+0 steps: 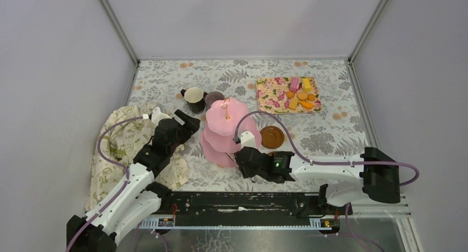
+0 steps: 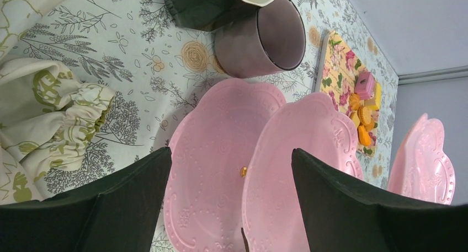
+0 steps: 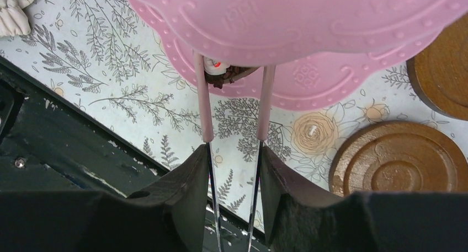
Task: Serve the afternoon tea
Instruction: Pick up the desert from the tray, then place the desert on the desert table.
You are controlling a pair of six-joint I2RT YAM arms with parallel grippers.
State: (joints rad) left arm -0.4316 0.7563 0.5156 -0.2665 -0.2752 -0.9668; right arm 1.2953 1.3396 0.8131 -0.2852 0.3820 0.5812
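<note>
Your right end effector [image 3: 234, 155] is clamped on pink-tipped tongs [image 3: 205, 108], and their tips pinch a dark sweet [image 3: 223, 74] at the rim of a lower tier of the pink cake stand [image 3: 309, 20]. The stand is near the middle of the desk [image 1: 331, 130], with two brown saucers [image 3: 394, 161] just beside it. Your left end effector [image 2: 230, 155] gapes wide and empty, facing the stand's tiers, with two dark mugs [image 2: 259, 37] beyond.

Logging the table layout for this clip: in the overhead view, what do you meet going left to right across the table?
beige leaf-print cloth → left gripper → pink cake stand → floral tray
</note>
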